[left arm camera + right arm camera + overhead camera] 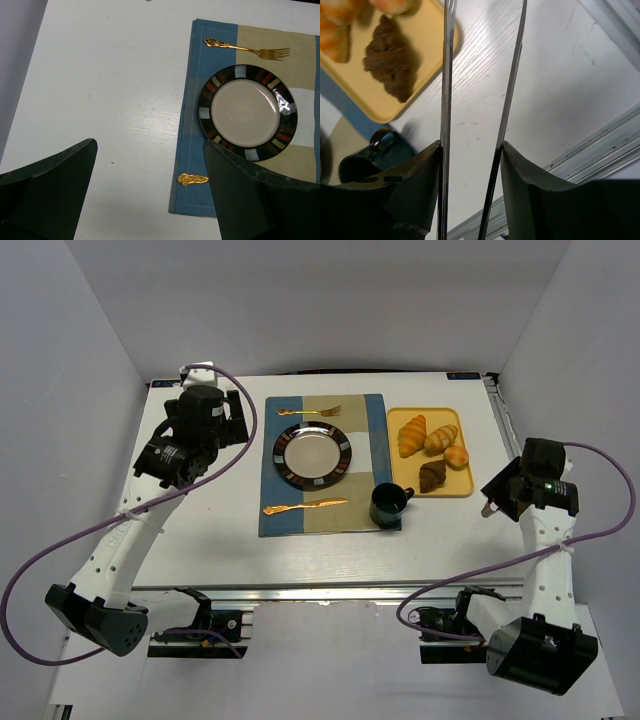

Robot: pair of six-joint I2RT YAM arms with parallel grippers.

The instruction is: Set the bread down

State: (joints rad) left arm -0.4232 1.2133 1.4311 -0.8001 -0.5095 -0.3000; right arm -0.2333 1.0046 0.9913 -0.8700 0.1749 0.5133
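right gripper (471, 150): you have it clamped on thin metal tongs (447, 50), one finger pressed against each blade from outside.
tongs: the blades stand apart with a gap between them and nothing in it. The tips run off the top of the wrist view, so you can't tell what they touch.
right gripper place: above the bare table (230, 540), right of the yellow tray (452, 486) and near the table's right edge.
bread (432, 476): the dark brown croissant. It lies in the middle of the tray's near side, apart from the tongs.
tray: sits on the far-right part of the table, just beside the placemat's right edge. It holds a golden croissant (411, 435) in its far-left corner, a second golden pastry (440, 439) beside that, and a round bun (457, 456) by the right rim, just beside the bread.
left gripper (150, 150): the fingers are spread wide with nothing between them. It hangs over bare table left of the placemat (187, 150).
placemat: blue and beige, in the middle of the table. It carries a striped-rim plate (345, 455), with a gold fork (310, 411) on the plate's far side and a gold knife (305, 506) on its near side.
mug (388, 504): dark, upright, at the placemat's near-right corner.
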